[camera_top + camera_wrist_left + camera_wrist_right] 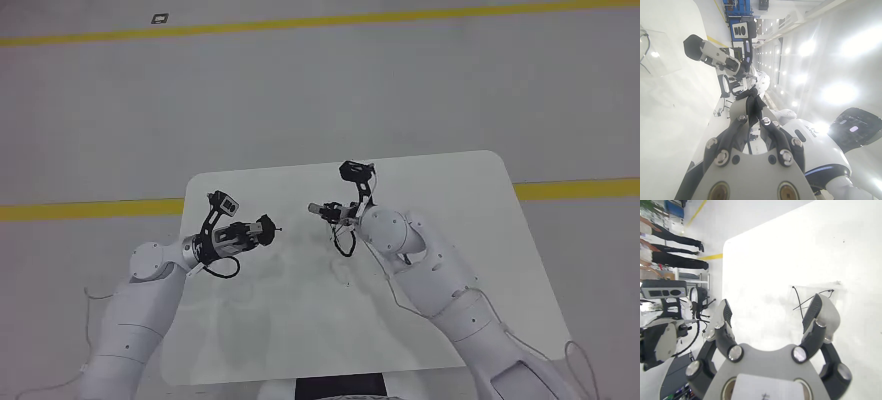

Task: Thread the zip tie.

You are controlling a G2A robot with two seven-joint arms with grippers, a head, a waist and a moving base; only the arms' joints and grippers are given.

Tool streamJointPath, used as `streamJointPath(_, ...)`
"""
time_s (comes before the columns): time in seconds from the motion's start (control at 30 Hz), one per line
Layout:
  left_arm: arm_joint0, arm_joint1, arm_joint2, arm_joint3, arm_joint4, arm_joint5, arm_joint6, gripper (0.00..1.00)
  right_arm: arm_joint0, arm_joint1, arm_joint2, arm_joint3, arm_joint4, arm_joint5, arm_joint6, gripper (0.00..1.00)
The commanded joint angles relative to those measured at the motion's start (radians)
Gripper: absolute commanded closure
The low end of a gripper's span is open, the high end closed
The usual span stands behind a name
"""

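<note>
Left tool (268, 228): I see its fingers pressed together on a thin black strip, which I take for the zip tie (749, 144). The strip runs back between them toward the palm.
Left tool place: above the table (450, 200), roughly 10 o'clock from its middle in the top view.
Right tool (771, 298): its fingers are spread wide apart.
Right tool place: near the left tool, at its 2 o'clock, tip facing tip, not touching.
Loose zip ties (800, 303): I count three, two of them crossed over each other, flat on a clear sheet (664, 53) on the table.
</note>
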Motion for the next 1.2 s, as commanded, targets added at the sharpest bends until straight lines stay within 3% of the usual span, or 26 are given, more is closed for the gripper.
streamJointPath(0.0,0.000,0.000,0.000,0.000,0.000,0.000,0.000,1.00,-0.001,-0.010,0.008,0.000,-0.039,0.000,0.043,0.00)
streamJointPath(0.37,0.000,0.000,0.000,0.000,0.000,0.000,0.000,1.00,-0.001,-0.085,0.072,0.021,-0.238,0.000,0.245,0.00)
streamJointPath(0.7,0.000,0.000,0.000,0.000,0.000,0.000,0.000,1.00,-0.001,-0.085,0.072,0.021,-0.238,0.000,0.245,0.00)
streamJointPath(0.87,0.000,0.000,0.000,0.000,0.000,0.000,0.000,1.00,-0.012,-0.086,0.047,0.033,-0.264,0.000,0.191,0.00)
streamJointPath(1.1,0.000,0.000,0.000,0.000,0.000,0.000,0.000,1.00,0.019,-0.100,0.025,0.098,-0.269,0.000,0.171,0.00)
streamJointPath(1.17,0.000,0.000,0.000,0.000,0.000,0.000,0.000,1.00,0.028,-0.106,0.027,0.122,-0.276,0.000,0.166,0.13)
